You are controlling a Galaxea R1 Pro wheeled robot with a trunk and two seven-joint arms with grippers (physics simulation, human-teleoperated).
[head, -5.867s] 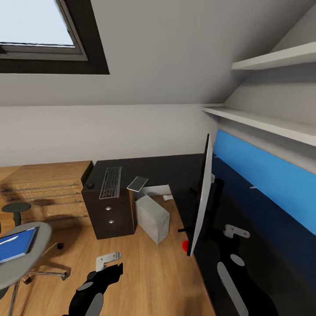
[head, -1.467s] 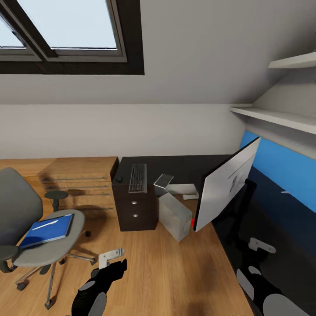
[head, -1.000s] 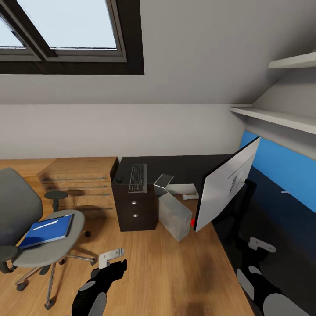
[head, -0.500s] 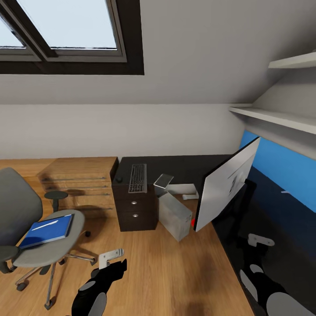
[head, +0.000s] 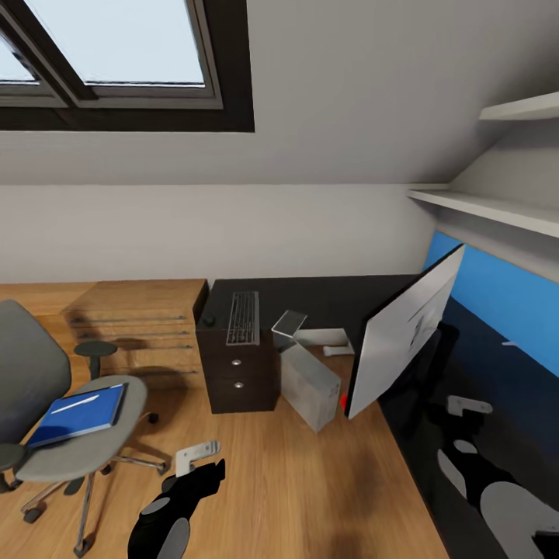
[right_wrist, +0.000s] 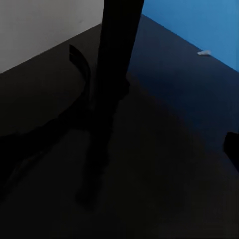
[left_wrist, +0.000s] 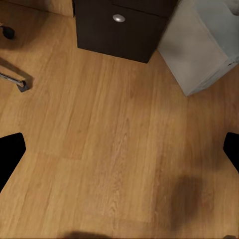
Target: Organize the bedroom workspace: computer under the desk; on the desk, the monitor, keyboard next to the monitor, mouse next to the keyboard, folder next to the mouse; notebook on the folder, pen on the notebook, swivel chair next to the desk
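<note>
Black left hand (head: 196, 458) low over wood floor (left_wrist: 109, 149), fingers apart, empty; right hand (head: 466, 419) above desk (head: 466, 373), state unclear.

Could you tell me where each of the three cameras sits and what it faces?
Head view: up on the head, looking down over chair, cabinet, computer, monitor and desk; both arms show.
Left wrist view: above the floor, facing down; dark fingertips at the edges.
Right wrist view: over the desktop, facing the monitor's stand.
Shared: head and left wrist views both show cabinet and computer.
</note>
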